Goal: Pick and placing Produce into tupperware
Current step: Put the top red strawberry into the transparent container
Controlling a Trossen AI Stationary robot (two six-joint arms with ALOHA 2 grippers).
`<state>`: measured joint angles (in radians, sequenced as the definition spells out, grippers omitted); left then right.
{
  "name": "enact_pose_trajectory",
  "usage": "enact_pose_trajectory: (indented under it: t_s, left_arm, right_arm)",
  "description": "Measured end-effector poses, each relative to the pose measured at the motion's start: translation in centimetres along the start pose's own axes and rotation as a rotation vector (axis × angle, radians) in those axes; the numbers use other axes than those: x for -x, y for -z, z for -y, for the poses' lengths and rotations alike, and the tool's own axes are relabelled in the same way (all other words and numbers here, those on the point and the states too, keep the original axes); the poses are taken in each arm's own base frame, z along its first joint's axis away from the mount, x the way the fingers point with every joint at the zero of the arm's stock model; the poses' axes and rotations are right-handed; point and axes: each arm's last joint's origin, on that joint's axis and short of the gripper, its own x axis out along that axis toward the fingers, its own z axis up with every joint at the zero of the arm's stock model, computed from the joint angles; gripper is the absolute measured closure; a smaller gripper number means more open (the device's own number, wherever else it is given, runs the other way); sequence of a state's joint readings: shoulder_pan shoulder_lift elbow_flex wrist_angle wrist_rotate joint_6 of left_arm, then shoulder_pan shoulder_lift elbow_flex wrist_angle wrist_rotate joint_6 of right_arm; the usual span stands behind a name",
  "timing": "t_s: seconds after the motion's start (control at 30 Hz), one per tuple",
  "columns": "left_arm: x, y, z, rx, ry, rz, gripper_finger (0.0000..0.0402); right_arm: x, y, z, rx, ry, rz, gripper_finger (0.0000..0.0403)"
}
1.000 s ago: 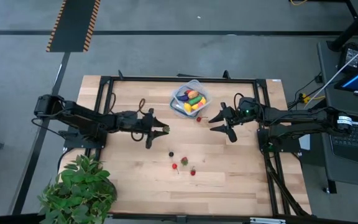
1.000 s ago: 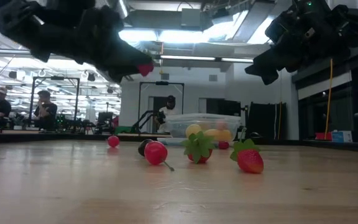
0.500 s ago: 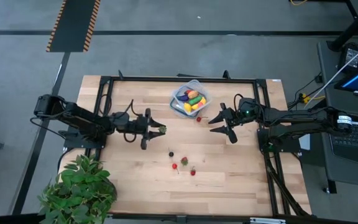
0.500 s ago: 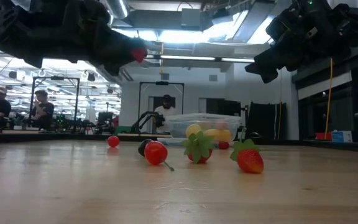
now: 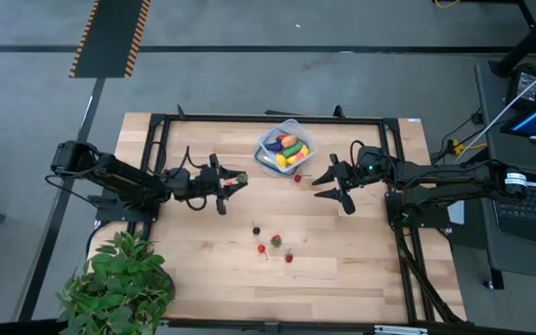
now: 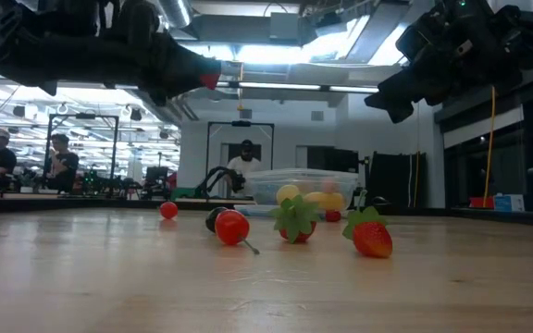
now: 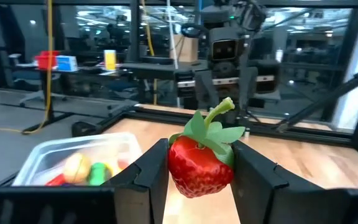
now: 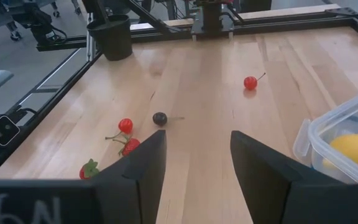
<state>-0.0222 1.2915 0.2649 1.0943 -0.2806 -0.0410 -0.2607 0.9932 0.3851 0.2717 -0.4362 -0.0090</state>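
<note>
One toy strawberry (image 7: pixel 199 163) sits pinched between the fingers of the left gripper (image 5: pixel 234 180), raised off the table and a short way from the tupperware (image 5: pixel 285 147). It looks like light, hard plastic — stiff enough not to give under the squeeze, but smooth and rounded, so likely to slip if the hold is off-centre. The fingers have it across the fat red body with the green leaves and stem clear above, which seems the right place; the leaves would probably bend or twist out of a grip.

The right gripper (image 5: pixel 335 184) hangs above the table just beside the tupperware with its fingers spread and nothing between them.

Inside the container lie several pieces already, a lemon (image 8: pixel 355 150) among them. On the boards are a lone cherry (image 8: pixel 250 82) close to the container, and farther off a small cluster: a dark berry (image 8: pixel 160 118), a red cherry (image 8: pixel 125 126) and two more strawberries (image 6: pixel 372 234).

The table (image 5: pixel 361 251) is pale wood in a black frame — flat and smooth, so round pieces may roll. A potted plant (image 5: pixel 119 284) stands at one corner. Beyond is a workshop with desks, where people sit (image 6: pixel 64 155).
</note>
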Motion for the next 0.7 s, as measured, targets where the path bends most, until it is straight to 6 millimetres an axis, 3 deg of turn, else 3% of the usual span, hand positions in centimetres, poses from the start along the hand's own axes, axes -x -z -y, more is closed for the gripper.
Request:
enact_pose_trajectory:
  t_s: [0.4,0.7]
  left_arm:
    - [-0.3,0.1,-0.4,-0.005,-0.013,-0.022,0.0273]
    - [-5.1,0.3,-1.4,-0.021,0.067,-0.127,0.0273]
  right_arm:
    - [0.0,0.0,0.0,0.0,0.0,0.001,0.0222]
    - [0.0,-0.1,0.0,0.003,0.0,0.007,0.0222]
